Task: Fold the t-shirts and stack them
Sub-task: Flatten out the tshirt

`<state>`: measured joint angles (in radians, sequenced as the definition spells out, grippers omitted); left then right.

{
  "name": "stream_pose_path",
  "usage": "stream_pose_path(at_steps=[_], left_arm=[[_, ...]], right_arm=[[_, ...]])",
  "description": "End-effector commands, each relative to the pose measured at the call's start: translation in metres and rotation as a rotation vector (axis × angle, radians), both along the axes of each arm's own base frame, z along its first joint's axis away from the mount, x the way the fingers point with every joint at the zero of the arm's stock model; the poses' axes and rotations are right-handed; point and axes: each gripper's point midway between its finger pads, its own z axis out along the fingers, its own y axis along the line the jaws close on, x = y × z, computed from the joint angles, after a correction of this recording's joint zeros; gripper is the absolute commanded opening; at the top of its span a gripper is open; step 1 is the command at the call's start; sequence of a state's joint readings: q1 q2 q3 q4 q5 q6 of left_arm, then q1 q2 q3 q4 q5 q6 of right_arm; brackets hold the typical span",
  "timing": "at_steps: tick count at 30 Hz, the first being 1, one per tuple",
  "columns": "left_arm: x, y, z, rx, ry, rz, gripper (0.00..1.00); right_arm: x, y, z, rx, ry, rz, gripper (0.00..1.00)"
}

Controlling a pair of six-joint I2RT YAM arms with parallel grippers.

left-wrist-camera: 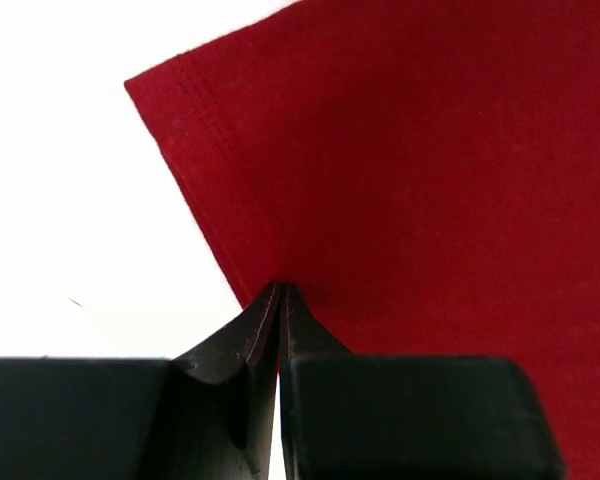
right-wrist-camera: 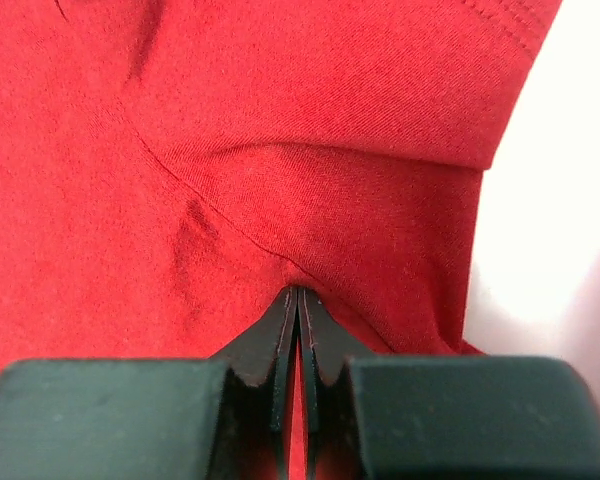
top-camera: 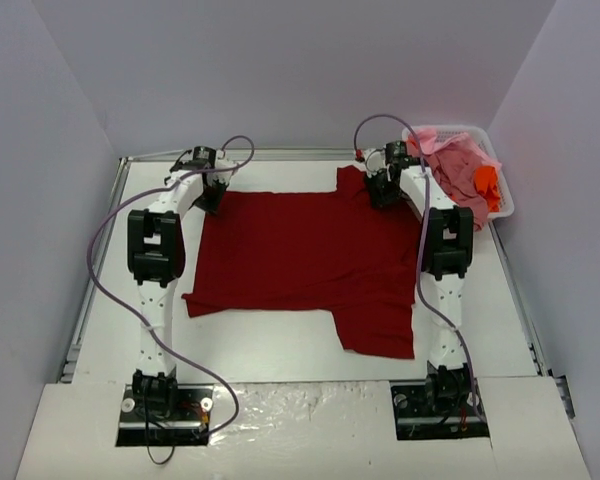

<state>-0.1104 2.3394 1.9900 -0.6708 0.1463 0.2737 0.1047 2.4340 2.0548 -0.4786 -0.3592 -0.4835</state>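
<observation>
My left pincer (left-wrist-camera: 280,292) and right pincer (right-wrist-camera: 298,295) each clench the red t-shirt (top-camera: 300,255), which lies flat on the desk (top-camera: 270,345) between them. Nothing is folded yet; pink clothes (top-camera: 458,165) fill the basket (top-camera: 502,195) beside my right pincer.

Soft red cloth on the t-shirt (top-camera: 300,250), matt, with a fine weave and stitched lines along the hem. Dull black plastic, smooth, on the left gripper (left-wrist-camera: 280,295) and right gripper (right-wrist-camera: 297,297). Smooth white table (top-camera: 270,345). White plastic basket (top-camera: 504,205), soft pink cloth (top-camera: 458,165) inside
</observation>
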Motion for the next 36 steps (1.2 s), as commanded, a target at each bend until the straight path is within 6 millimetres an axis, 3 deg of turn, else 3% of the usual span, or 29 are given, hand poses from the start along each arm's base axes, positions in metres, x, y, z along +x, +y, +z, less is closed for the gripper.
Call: stream_pose_path(at_steps=[1,3,4,7,8,13,16,17,19,20,21,22,23,24,25,26,27,28,29,30,31,32,33,35,36], left_arm=[[0.01,0.012,-0.005,0.066,0.005,0.1,0.03],[0.024,0.024,0.005,0.119,-0.043,0.143,0.02],[0.03,0.027,0.006,0.129,-0.065,0.164,0.02],[0.046,0.033,0.019,0.142,-0.141,0.2,0.02],[0.05,0.036,0.022,0.153,-0.162,0.217,0.02],[0.067,0.045,0.039,0.203,-0.249,0.282,0.02],[0.069,0.048,0.049,0.239,-0.281,0.291,0.02],[0.069,0.05,0.053,0.254,-0.293,0.297,0.02],[0.068,0.052,0.065,0.268,-0.311,0.296,0.02],[0.066,0.053,0.071,0.276,-0.317,0.298,0.02],[0.064,0.052,0.078,0.285,-0.324,0.296,0.02],[0.061,0.052,0.099,0.286,-0.356,0.295,0.02],[0.055,0.052,0.102,0.294,-0.354,0.288,0.02],[0.05,0.049,0.109,0.299,-0.362,0.277,0.02],[0.045,0.048,0.139,0.299,-0.415,0.269,0.02],[0.034,0.047,0.138,0.318,-0.403,0.256,0.02],[0.03,0.046,0.148,0.318,-0.428,0.253,0.03],[0.019,0.046,0.178,0.309,-0.477,0.246,0.03],[0.005,0.046,0.17,0.317,-0.449,0.226,0.06],[-0.009,0.043,0.197,0.297,-0.495,0.203,0.08],[-0.019,0.041,0.197,0.288,-0.485,0.176,0.1],[-0.037,0.04,0.177,0.289,-0.43,0.138,0.13],[-0.053,0.035,0.192,0.266,-0.454,0.087,0.14],[-0.077,0.033,0.182,0.267,-0.42,0.024,0.15],[-0.102,0.033,0.166,0.27,-0.377,-0.035,0.16]], right_arm=[[0.001,-0.002,-0.027,-0.046,0.061,-0.015,0.0],[0.012,-0.001,-0.03,-0.058,0.041,-0.017,0.0],[0.026,0.003,-0.017,-0.059,-0.008,-0.011,0.0],[0.043,0.007,-0.014,-0.059,-0.054,-0.009,0.0],[0.057,0.01,0.001,-0.051,-0.107,-0.007,0.0],[0.083,0.02,0.002,-0.031,-0.2,-0.002,0.0],[0.083,0.032,0.008,-0.045,-0.22,0.028,0.0],[0.083,0.037,0.022,-0.055,-0.247,0.045,0.0],[0.079,0.038,0.027,-0.085,-0.26,0.047,0.0],[0.08,0.04,0.052,-0.086,-0.302,0.048,0.0],[0.078,0.042,0.062,-0.084,-0.317,0.045,0.01],[0.074,0.042,0.064,-0.08,-0.318,0.045,0.03],[0.072,0.042,0.096,-0.067,-0.367,0.041,0.08],[0.064,0.042,0.099,-0.067,-0.361,0.041,0.12],[0.062,0.042,0.113,-0.062,-0.39,0.042,0.12],[0.057,0.041,0.15,-0.052,-0.452,0.038,0.16],[0.051,0.04,0.162,-0.047,-0.468,0.032,0.21],[0.038,0.037,0.184,-0.041,-0.497,0.029,0.24],[0.03,0.037,0.192,-0.035,-0.503,0.033,0.27],[0.02,0.035,0.201,-0.031,-0.51,0.034,0.29],[0.0,0.032,0.213,-0.026,-0.515,0.031,0.3],[-0.012,0.028,0.216,-0.03,-0.509,0.021,0.3],[-0.024,0.023,0.219,-0.032,-0.501,0.007,0.3],[-0.064,0.012,0.214,-0.049,-0.462,0.004,0.31],[-0.08,0.008,0.209,-0.053,-0.437,0.008,0.32]])
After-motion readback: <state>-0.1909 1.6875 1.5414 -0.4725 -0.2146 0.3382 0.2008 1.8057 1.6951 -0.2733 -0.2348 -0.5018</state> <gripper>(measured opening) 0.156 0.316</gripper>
